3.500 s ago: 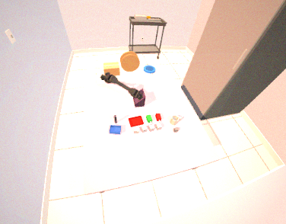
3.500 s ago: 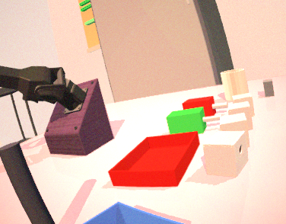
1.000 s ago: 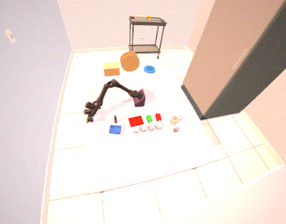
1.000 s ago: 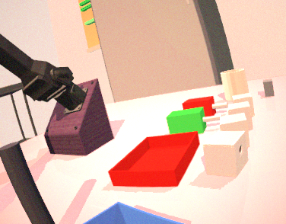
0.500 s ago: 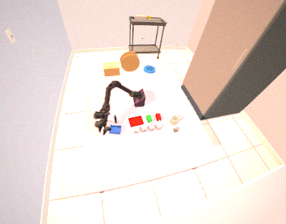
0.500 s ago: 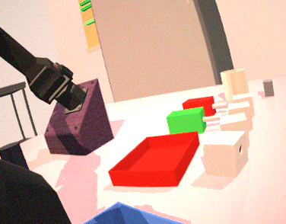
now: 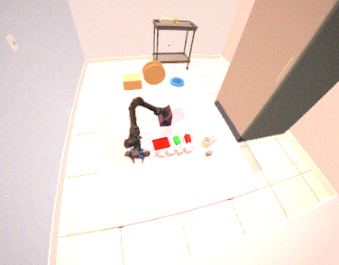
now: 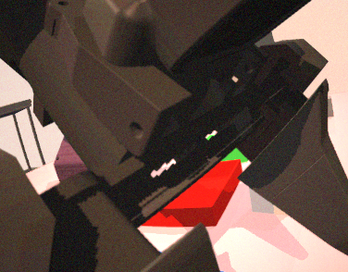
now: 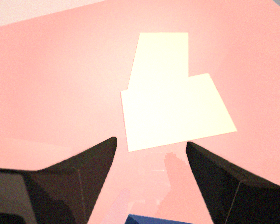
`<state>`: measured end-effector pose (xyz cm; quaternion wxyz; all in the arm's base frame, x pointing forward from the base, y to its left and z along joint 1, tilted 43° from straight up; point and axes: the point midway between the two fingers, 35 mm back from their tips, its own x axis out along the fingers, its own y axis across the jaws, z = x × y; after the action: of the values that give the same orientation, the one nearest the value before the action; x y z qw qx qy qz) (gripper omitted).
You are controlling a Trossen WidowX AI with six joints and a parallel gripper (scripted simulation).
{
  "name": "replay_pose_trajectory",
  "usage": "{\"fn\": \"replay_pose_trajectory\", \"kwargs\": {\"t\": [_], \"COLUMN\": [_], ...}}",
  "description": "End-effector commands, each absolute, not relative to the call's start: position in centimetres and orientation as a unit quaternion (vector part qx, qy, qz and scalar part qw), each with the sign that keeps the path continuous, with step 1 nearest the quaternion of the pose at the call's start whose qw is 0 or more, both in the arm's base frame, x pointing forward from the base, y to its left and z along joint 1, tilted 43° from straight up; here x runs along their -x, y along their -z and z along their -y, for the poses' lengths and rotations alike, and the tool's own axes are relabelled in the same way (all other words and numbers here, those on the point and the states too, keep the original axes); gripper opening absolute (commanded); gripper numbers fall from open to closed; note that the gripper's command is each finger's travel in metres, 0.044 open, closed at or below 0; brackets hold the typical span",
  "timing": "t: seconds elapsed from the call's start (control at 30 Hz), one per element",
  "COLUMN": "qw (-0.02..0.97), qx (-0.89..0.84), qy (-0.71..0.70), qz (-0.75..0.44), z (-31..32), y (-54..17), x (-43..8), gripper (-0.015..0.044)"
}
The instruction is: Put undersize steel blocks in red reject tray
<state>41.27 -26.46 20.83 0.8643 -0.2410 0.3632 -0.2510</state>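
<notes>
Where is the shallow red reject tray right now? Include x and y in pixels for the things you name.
In the top view, the shallow red reject tray point(image 7: 161, 143) point(image 8: 201, 196) lies right of the black gripper point(image 7: 137, 160), just left of the green GO gauge point(image 7: 177, 141) point(image 8: 236, 156).

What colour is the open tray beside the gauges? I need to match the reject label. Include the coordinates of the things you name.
Red point(image 7: 161, 143) point(image 8: 192, 196), showing best in the exterior view.
</notes>
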Motion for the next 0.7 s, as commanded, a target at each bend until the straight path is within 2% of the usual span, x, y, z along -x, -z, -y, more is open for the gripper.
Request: {"fn": "replay_pose_trajectory", "kwargs": {"t": [0.0,0.17,0.37,0.5,0.67], "qw": [0.818,0.707,0.493,0.304,-0.023], "qx": [0.334,0.479,0.636,0.704,0.72], "qy": [0.152,-0.013,-0.249,-0.401,-0.586], "qz": [-0.444,-0.519,-0.54,-0.501,-0.372], "z": [22.3,16.1,8.5,4.2,-0.1], "y": [-15.7,-9.8,-3.2,0.2,3.4], "x": [-42.3,-42.4,-39.7,-36.7,-31.5], "gripper": [0.03,0.03,0.03,0.03,0.03]}}
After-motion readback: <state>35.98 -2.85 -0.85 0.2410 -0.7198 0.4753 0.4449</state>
